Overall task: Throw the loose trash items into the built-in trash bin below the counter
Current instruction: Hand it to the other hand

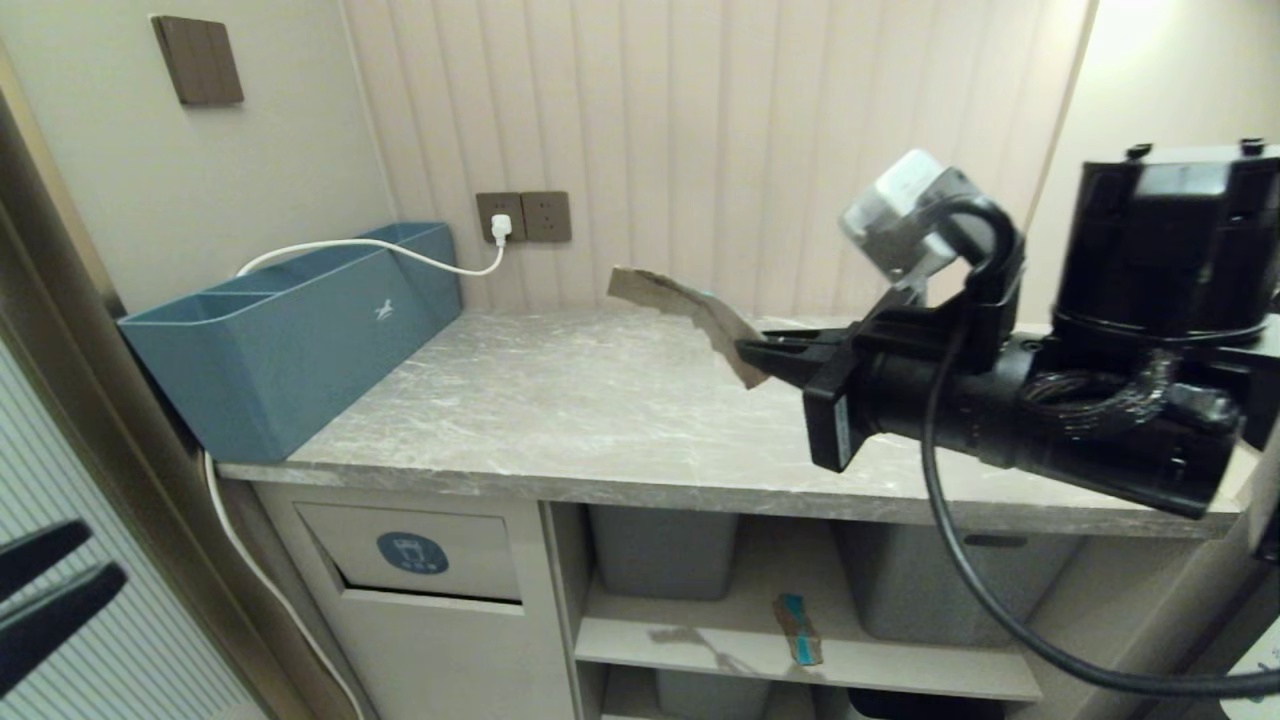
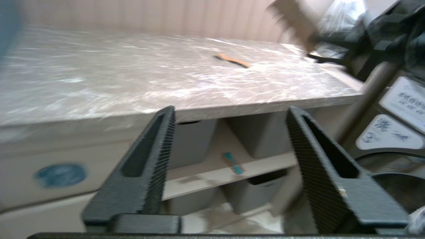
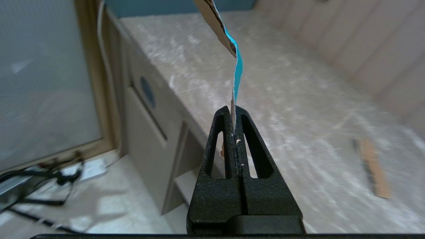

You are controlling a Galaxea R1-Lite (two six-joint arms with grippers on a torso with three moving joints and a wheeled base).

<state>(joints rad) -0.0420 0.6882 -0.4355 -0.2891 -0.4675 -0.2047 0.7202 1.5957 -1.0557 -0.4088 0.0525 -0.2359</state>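
Your right gripper (image 1: 765, 360) is clamped on a torn cardboard scrap (image 1: 690, 310), held in the air above the counter (image 1: 560, 420). In the head view the scrap looks plain brown, and its long axis runs up and away from the fingertips toward the blue-teal box (image 1: 290, 330) on the left. The right wrist view gives you what the head view hides: the scrap (image 3: 232, 56) is seen edge-on, with a teal-blue printed face on one side, and the fingers (image 3: 219, 139) are pressed together on its lower end.

Your left gripper (image 1: 50, 590) only shows as two dark finger tips at the head view's lower left edge. The left wrist view shows its jaws spread wide, with nothing between them, facing the cabinet front.

Only the wrist views show a second flat brown scrap (image 2: 232, 60) lying on the counter; the right arm blocks it in the head view. A third scrap (image 1: 798, 630), with teal on it, lies on the open shelf (image 1: 900, 670) between the grey tubs (image 1: 665, 550). The trash bin flap (image 1: 415, 552) with its round blue sticker sits under the counter's left end.
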